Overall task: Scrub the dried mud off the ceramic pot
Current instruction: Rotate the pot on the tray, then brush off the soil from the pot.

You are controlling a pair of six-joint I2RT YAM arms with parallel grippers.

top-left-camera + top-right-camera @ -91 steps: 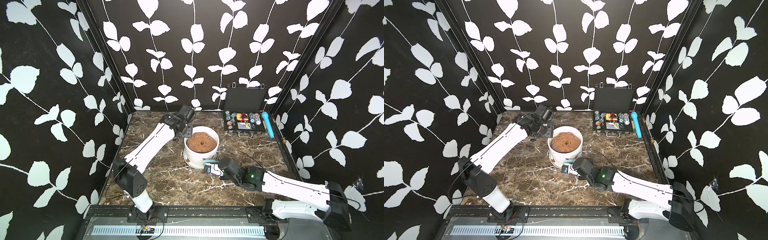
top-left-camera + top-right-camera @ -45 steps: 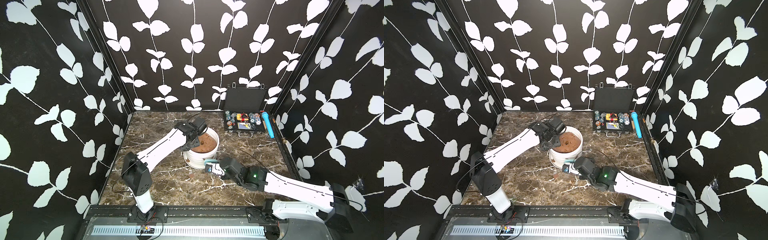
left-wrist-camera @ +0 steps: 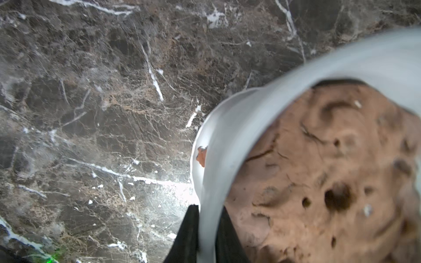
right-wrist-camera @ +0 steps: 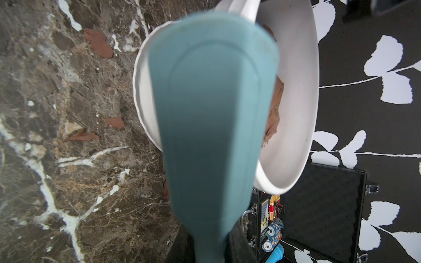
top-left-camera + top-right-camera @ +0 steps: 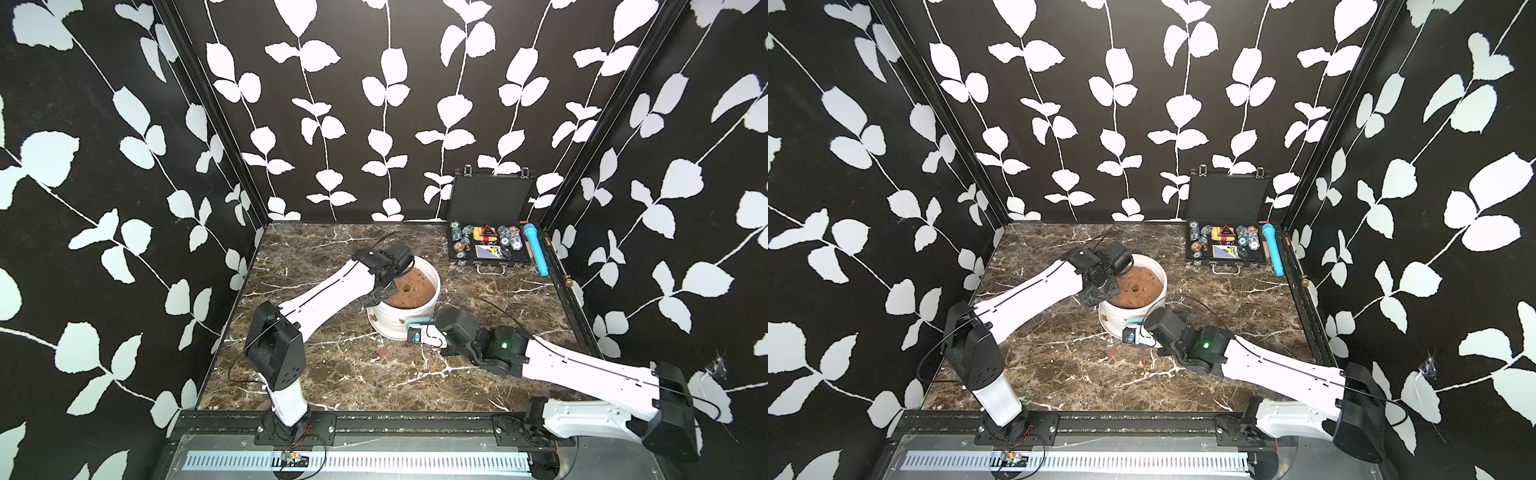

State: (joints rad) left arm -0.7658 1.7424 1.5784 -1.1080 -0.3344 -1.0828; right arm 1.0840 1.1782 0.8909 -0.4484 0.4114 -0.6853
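The ceramic pot [image 5: 434, 286], mid-table, is pinched at its 9 o'clock rim by the left gripper [image 3: 208, 210]. The teal brush [image 4: 211, 102] is clamped in the right gripper [image 4: 209, 247] (the nearer one) at 5 o'clock. Dried mud [image 5: 375, 319] is seen on the wall toward 7 o'clock.

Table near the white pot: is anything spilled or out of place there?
Yes. Flakes of dried mud lie loose on the marble table beside the ceramic pot; one blotch clings to its wall.
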